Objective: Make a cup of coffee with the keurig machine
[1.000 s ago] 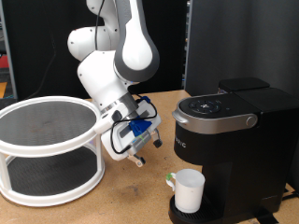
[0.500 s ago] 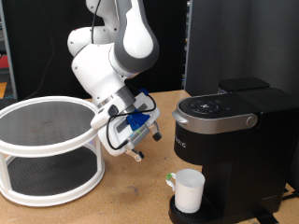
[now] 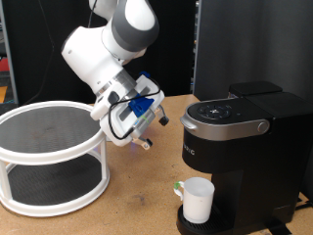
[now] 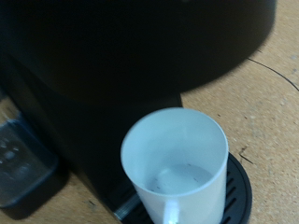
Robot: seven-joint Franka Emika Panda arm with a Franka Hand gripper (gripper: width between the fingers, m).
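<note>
The cup (image 3: 198,201) stands upright on the round drip base at the foot of the keurig (image 3: 240,157), under its brew head, with its greenish handle turned to the exterior view's left; the wrist view looks down into the cup (image 4: 176,163) and shows it holding no coffee, only a pale bottom, with the black body of the keurig (image 4: 103,75) rising just behind it. So the placing of the cup reads as done, while brewing has not begun as far as the pictures show: the lid of the keurig lies shut and no liquid is seen. Whether a pod is already inside cannot be told. Farther back and to the exterior view's left of the keurig, the pincer (image 3: 145,140) hangs in the air above the desk (image 3: 137,201), apart from both cup and keurig and holding nothing; its fingers stand apart. On the far side of the pincer from the keurig, a white round two-tier rack (image 3: 49,157) sits on the desk.
</note>
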